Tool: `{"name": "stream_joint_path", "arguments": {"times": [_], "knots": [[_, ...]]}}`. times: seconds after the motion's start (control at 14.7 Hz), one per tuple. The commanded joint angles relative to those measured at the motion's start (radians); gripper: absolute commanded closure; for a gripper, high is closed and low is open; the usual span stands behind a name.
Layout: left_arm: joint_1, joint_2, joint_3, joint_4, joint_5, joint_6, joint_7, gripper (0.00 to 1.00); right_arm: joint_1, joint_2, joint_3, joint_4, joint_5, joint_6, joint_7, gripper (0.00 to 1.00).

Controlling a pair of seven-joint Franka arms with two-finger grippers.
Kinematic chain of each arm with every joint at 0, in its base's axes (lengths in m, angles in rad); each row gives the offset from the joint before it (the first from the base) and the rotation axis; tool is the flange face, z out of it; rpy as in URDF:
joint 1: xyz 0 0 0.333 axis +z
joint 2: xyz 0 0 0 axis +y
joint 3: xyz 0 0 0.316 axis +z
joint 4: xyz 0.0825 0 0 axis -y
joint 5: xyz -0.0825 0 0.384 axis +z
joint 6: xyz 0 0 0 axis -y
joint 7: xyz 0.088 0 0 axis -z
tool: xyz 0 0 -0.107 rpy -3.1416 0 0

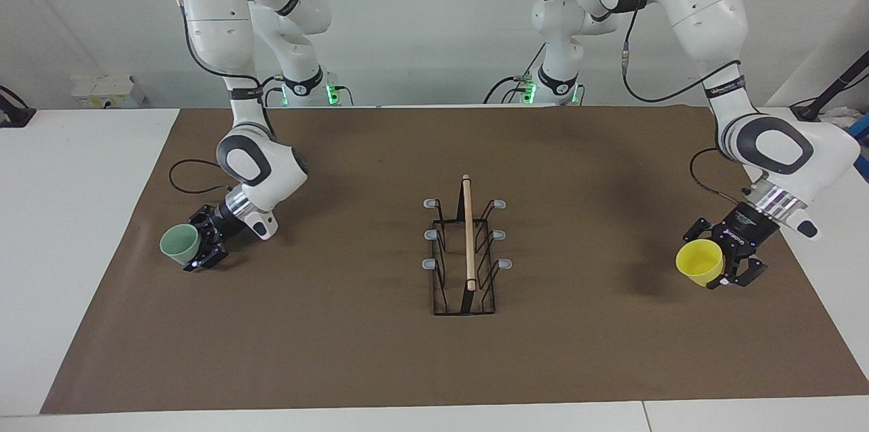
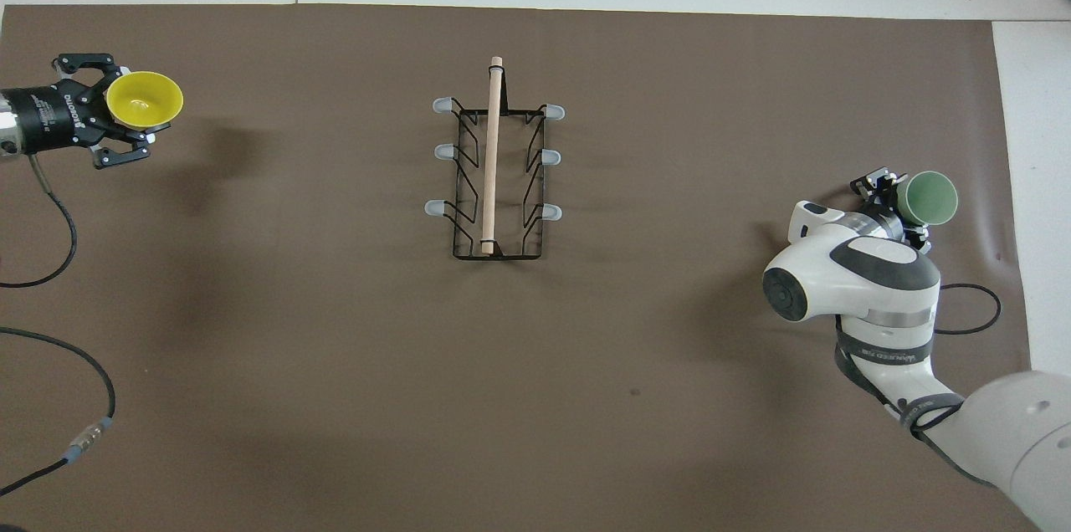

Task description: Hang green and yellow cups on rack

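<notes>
White table [image 1: 68, 228], brown mat [image 1: 339, 350] covering most of it, plain white wall [image 1: 421, 11], even light

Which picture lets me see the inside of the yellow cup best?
The overhead view. There the yellow cup, held by the left gripper, tips its open mouth toward the camera, so its bottom shows. The facing view shows the yellow cup slantwise: its rim and only part of the inside.
</notes>
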Motion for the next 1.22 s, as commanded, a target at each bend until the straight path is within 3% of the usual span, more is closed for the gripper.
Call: {"name": "stream_joint_path", "arguments": {"times": [0.0, 0.27, 0.41, 0.54, 0.75, 1.02, 1.15], "knots": [[-0.036, -0.072, 0.002, -0.011, 0.115, 0.048, 0.017, 1.00, -0.020, 0.000, 0.008, -0.010, -0.043, 0.020, 0.036, 0.94], [-0.063, -0.158, -0.017, -0.013, 0.249, 0.082, -0.003, 1.00, -0.034, -0.026, 0.011, 0.005, 0.005, 0.049, -0.011, 0.99], [-0.063, -0.224, -0.041, -0.025, 0.326, 0.074, 0.009, 1.00, -0.120, -0.083, 0.011, 0.007, 0.170, 0.266, -0.119, 0.99], [-0.058, -0.277, -0.073, -0.027, 0.399, 0.044, 0.029, 1.00, -0.191, -0.126, 0.011, -0.011, 0.243, 0.461, -0.232, 0.99], [-0.046, -0.331, -0.138, -0.043, 0.490, 0.027, 0.083, 1.00, -0.197, -0.164, 0.014, -0.032, 0.254, 0.489, -0.236, 0.99], [-0.046, -0.444, -0.190, -0.130, 0.527, 0.045, 0.253, 1.00, -0.162, -0.195, 0.014, -0.042, 0.378, 0.476, -0.268, 1.00], [-0.046, -0.497, -0.251, -0.192, 0.637, 0.088, 0.307, 1.00, -0.149, -0.202, 0.020, -0.027, 0.481, 0.451, -0.339, 1.00]]}}
